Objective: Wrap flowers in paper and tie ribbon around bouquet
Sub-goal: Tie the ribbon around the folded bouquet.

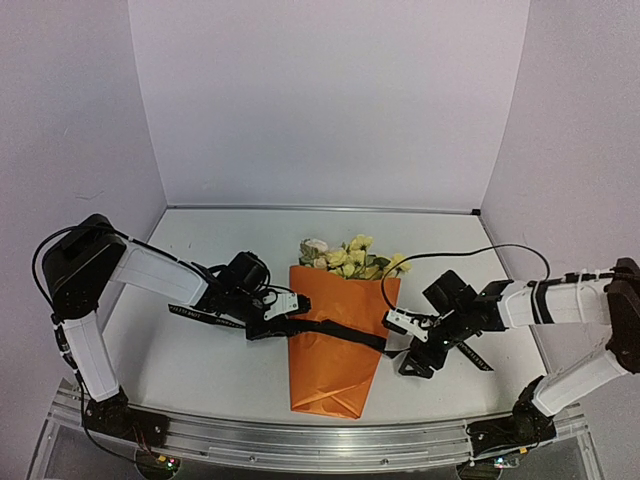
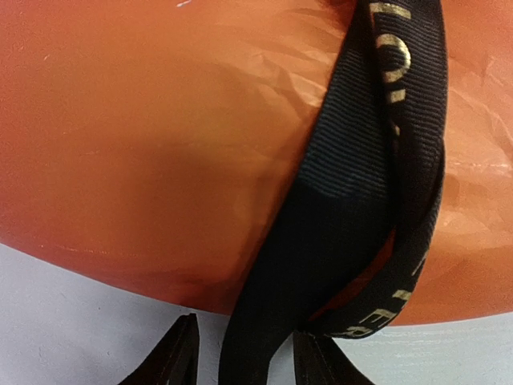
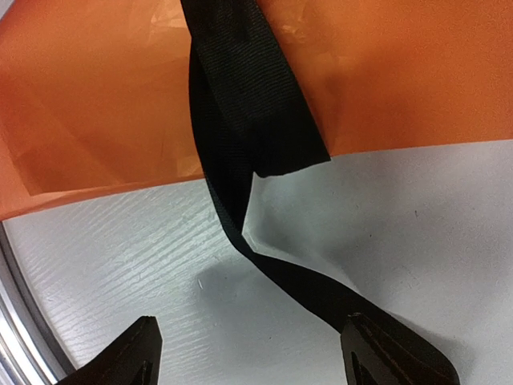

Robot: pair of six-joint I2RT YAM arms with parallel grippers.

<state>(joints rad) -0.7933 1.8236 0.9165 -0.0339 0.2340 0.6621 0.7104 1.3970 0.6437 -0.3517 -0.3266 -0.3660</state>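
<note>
From where I stand, the flat white table (image 1: 200,360) fills most of the scene. In the middle of it lies the bouquet (image 1: 330,385), a cone of glossy orange paper (image 1: 320,300) with its point towards the arms. Out of its wide far end poke the flowers (image 1: 350,258), a small bunch of pale yellow and cream blooms with green leaves. Across the waist of the cone runs the ribbon (image 1: 335,333), a narrow black fabric band with light lettering and no knot that I can see.

The left gripper (image 2: 248,361) sits just beside the cone's left edge, with the ribbon running down between its fingers (image 2: 180,357). A sliver of table shows between one finger and the band, so I take it as not clamped yet, though the view cuts off low down. The right gripper (image 3: 260,357) stands wide, grasping nothing, the ribbon's tail reaching one finger.

The step in hand looks like taking both ends to tie. To do it well, I'd pinch each end flat and close to the paper, pull evenly outward so the band stays at the waist, and go gently, since thin paper creases
</note>
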